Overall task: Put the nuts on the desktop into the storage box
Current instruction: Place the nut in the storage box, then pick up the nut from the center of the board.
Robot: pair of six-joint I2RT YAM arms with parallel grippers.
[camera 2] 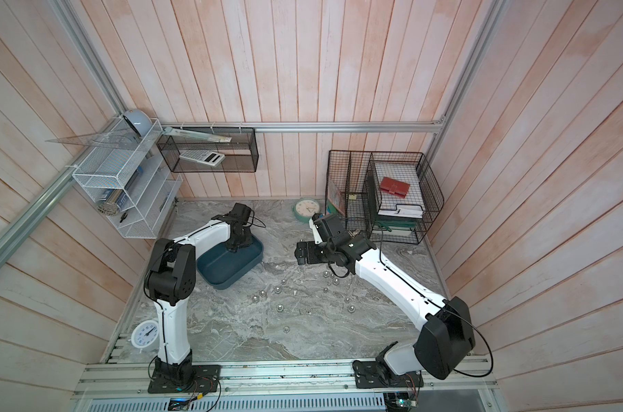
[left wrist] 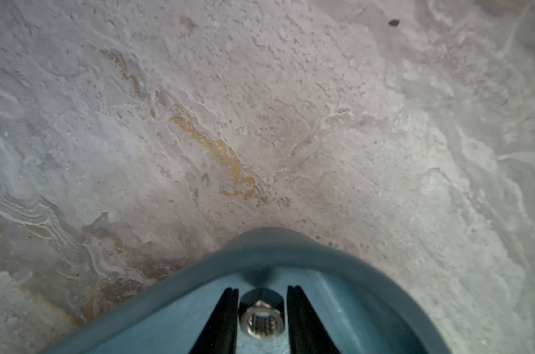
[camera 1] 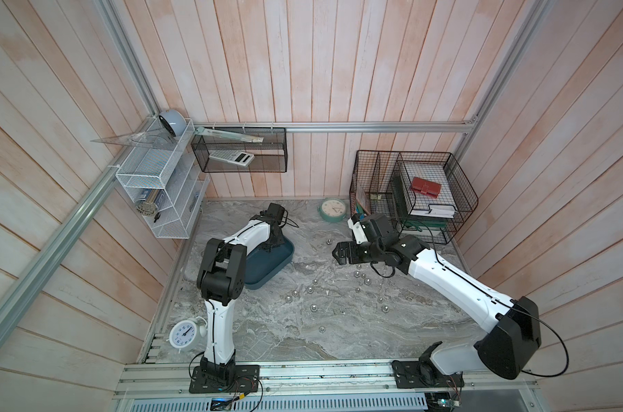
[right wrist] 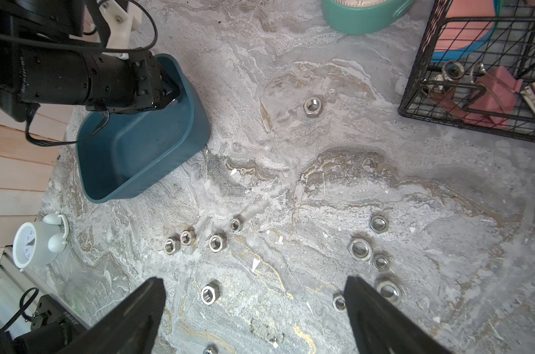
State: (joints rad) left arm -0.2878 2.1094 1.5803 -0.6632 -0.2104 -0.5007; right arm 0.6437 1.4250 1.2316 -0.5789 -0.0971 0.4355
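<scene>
Nuts (right wrist: 217,242) lie loose on the surface (right wrist: 290,153) beneath the wide-spread right gripper (right wrist: 254,279), the nearer arm; the left gripper (left wrist: 262,288), barely parted beside one nut (left wrist: 261,320), is inside the storage box (left wrist: 275,245).

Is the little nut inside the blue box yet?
Inside. The nut is within the rim of the box, right at the left tool.

Silver nuts (right wrist: 217,242) strewn on desktop (right wrist: 290,153), one inside teal storage box (right wrist: 143,147)
</scene>
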